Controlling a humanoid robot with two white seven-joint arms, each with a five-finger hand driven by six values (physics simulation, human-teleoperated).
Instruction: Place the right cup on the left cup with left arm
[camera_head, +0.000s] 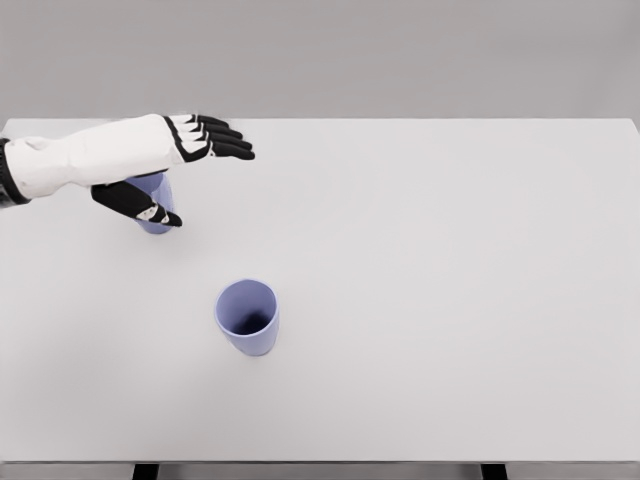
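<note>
Nearest us, at the table's front edge, we see two dark leg tops (146, 470) poking out below the white tabletop (450, 300). A bit further in, left of centre, stands the right cup (247, 317): lilac, upright, mouth open twd the camera, interior in shadow, nothing touching it. It sits well apart from the hand and from the other cup. Further back & to the left is the left cup (153, 205), same lilac colour, mostly hidden behind the arm; only its lower body and part of one side show, so we can't tell much abt its rim. The left hand (175, 165) comes in from the left edge on a white forearm, w/ black fingers (225, 139) stretched out straight and close together, pointing right, above the cup. The thumb (135, 203) hangs down in front of the left cup, overlapping it in view; we can't tell if it actually touches. The hand looks spread wide, not clamped on anything. Behind the table's far edge is a plain grey wall (400, 50).
</note>
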